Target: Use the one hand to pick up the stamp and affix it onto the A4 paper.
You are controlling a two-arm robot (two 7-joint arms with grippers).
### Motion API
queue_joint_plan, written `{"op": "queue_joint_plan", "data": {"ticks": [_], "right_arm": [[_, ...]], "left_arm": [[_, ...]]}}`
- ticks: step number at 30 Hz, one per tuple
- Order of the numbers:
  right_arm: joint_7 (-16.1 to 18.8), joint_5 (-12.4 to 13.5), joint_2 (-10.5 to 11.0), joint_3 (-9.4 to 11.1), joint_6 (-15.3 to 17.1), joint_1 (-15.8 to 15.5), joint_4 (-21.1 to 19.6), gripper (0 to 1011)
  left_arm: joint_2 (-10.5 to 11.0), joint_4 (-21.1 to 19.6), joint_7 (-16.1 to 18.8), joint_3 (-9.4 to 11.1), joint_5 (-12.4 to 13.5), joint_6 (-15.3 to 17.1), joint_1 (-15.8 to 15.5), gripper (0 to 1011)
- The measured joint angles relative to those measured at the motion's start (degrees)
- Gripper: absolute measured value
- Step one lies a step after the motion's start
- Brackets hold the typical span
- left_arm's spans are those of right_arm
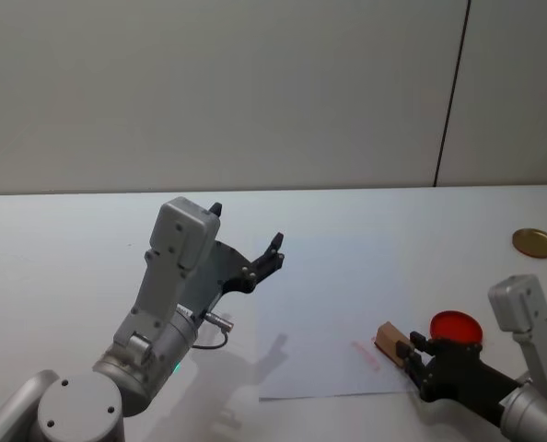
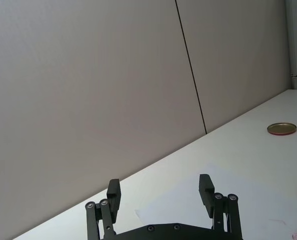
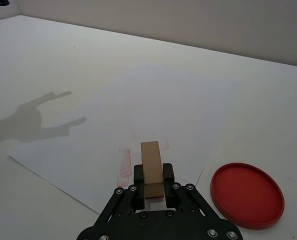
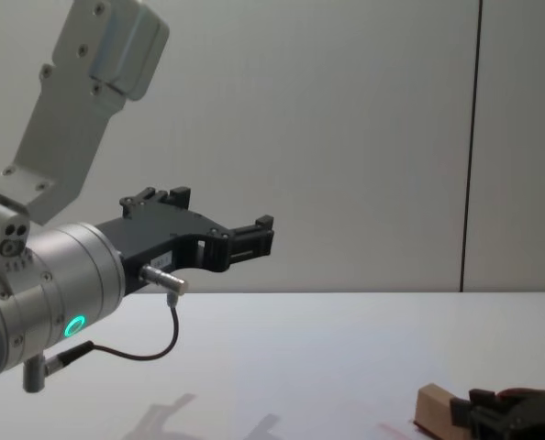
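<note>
The stamp (image 1: 389, 341), a pale tan wooden block, is clamped between the black fingers of my right gripper (image 1: 410, 355) at the near right. The right wrist view shows the stamp (image 3: 151, 167) in my right gripper (image 3: 153, 176) over the near right part of the A4 paper (image 3: 138, 110), beside smudged red marks (image 3: 124, 167). Whether it touches the sheet I cannot tell. In the chest view the stamp (image 4: 432, 407) sits low by the table. My left gripper (image 1: 246, 228) hangs open and empty, raised above the paper's (image 1: 329, 295) left side.
A flat round red ink pad (image 1: 456, 327) lies just right of the stamp, close to the paper's edge. A gold round lid (image 1: 535, 243) rests at the far right of the white table. A grey wall stands behind.
</note>
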Motion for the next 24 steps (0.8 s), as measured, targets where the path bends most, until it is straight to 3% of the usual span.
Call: {"op": "queue_joint_plan", "data": {"ticks": [15, 24], "right_arm": [[0.61, -0.26, 0.25, -0.01, 0.78, 0.17, 0.16, 203], [-0.14, 1.03, 0.38, 0.38, -0.22, 0.26, -0.66, 203]], "left_arm": [[0.0, 0.0, 0.0, 0.0, 0.0, 0.0, 0.0, 993], [0.0, 0.0, 0.0, 0.0, 0.0, 0.0, 0.0, 993]]}}
